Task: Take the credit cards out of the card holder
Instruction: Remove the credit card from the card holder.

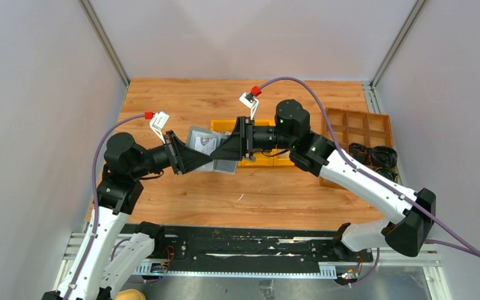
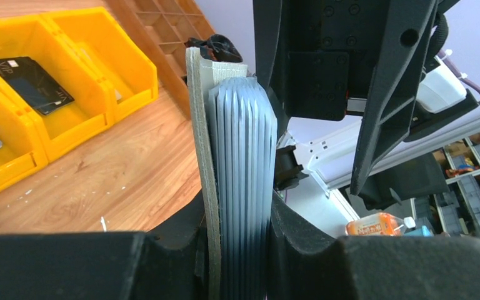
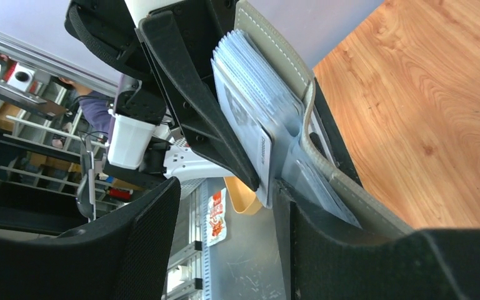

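Note:
The grey card holder (image 2: 240, 156) lies roughly flat above the table, its cover and fan of clear sleeves pinched between the fingers of my left gripper (image 2: 237, 215), which is shut on it. From above, the card holder (image 1: 203, 142) hangs between the two grippers at mid-table. A pale credit card (image 3: 250, 125) with dark print shows in the sleeves. My right gripper (image 3: 225, 200) faces the holder with its jaws apart and the edge of the sleeves between them. Its right finger (image 3: 325, 250) lies against the sleeves and the card holder's cover (image 3: 287, 56).
A yellow bin tray (image 2: 69, 119) sits behind the holder, with a dark card (image 2: 31, 81) marked VIP in one compartment. The yellow tray (image 1: 222, 125) is partly hidden by my right gripper from above. A wooden compartment tray (image 1: 359, 128) with black cables (image 1: 375, 156) stands at the right.

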